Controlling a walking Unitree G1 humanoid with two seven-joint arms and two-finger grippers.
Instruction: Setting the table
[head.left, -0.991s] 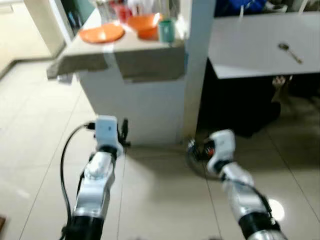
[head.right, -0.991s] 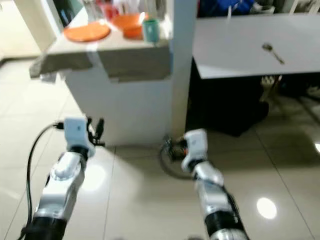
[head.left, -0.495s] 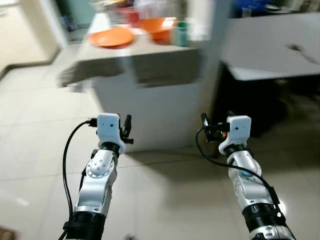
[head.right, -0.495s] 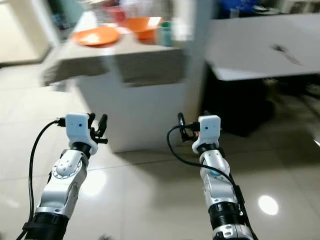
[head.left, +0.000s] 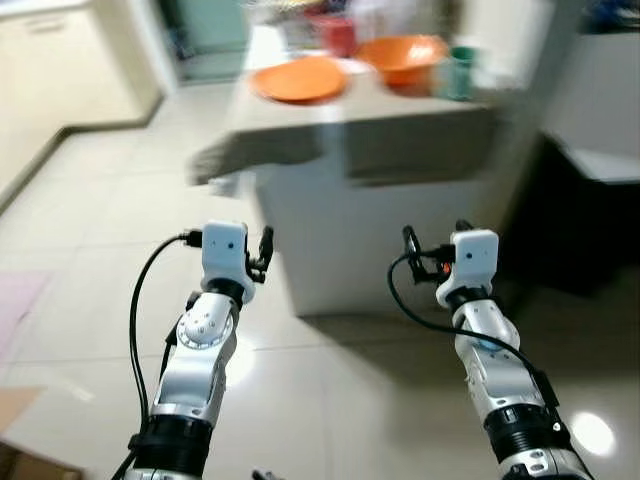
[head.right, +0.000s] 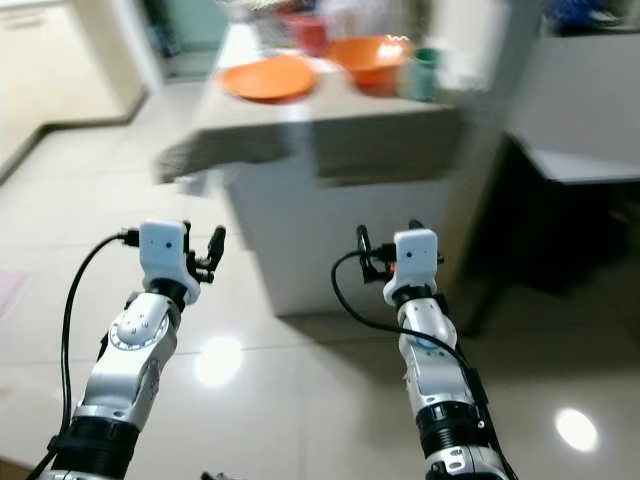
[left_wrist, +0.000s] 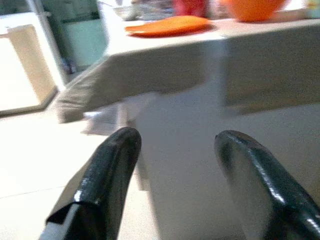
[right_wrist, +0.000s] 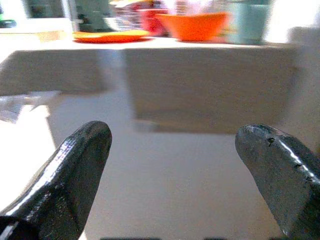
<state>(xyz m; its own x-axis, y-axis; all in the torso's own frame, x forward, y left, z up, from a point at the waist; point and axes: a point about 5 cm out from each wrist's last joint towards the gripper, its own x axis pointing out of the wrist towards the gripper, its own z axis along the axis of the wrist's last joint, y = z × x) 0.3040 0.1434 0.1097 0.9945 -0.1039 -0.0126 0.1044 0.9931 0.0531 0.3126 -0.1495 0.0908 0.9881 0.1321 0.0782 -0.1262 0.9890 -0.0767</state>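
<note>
While grippers hang open, orange plate, bowl top counter.

2 silver jointed arms, white boxy wrist modules, black cuffs near elbows. Looping black cables. Glossy black rounded fingers.

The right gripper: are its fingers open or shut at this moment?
Open. In the right wrist view the right gripper has its two black fingers wide apart with nothing between them; the counter shows through the gap.
</note>
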